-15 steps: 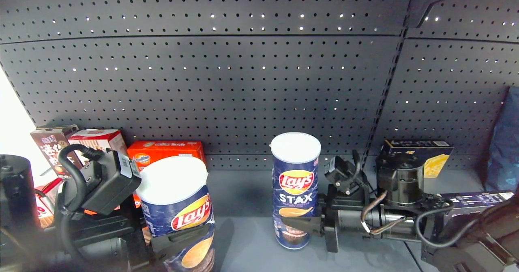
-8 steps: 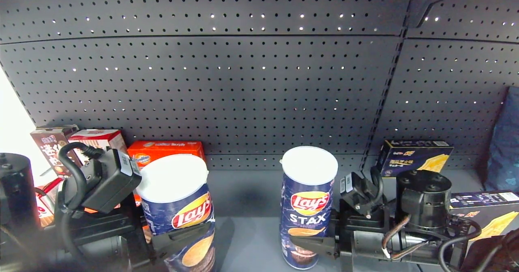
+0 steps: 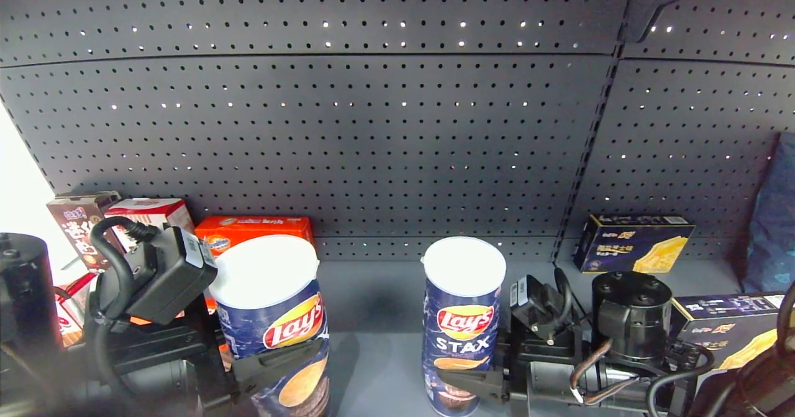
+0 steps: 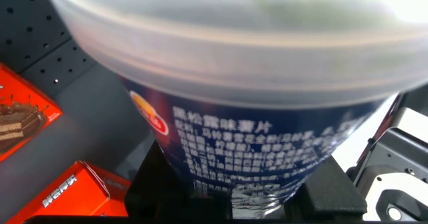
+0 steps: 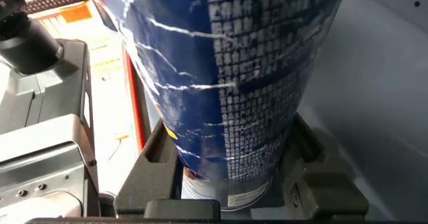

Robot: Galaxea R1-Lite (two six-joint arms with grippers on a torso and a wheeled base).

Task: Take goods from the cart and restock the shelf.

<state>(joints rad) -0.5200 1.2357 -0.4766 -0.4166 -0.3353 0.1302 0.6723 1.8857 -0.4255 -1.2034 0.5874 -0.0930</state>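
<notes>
Right claw (image 3: 459,384) is clamped on the upright chip can (image 3: 461,317) and has drawn it back toward the shelf (image 3: 379,317) front edge. It isn't released, so placement looks unfinished. Left claw (image 3: 279,358) is clamped on the second can (image 3: 267,305), unchanged at left, waiting.

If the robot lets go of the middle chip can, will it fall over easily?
Probably not: the can is upright on a flat base, though a nudge might tip it, and being round it would likely roll. It seems stiff, since the right pincer grips it low down without denting it.
</notes>
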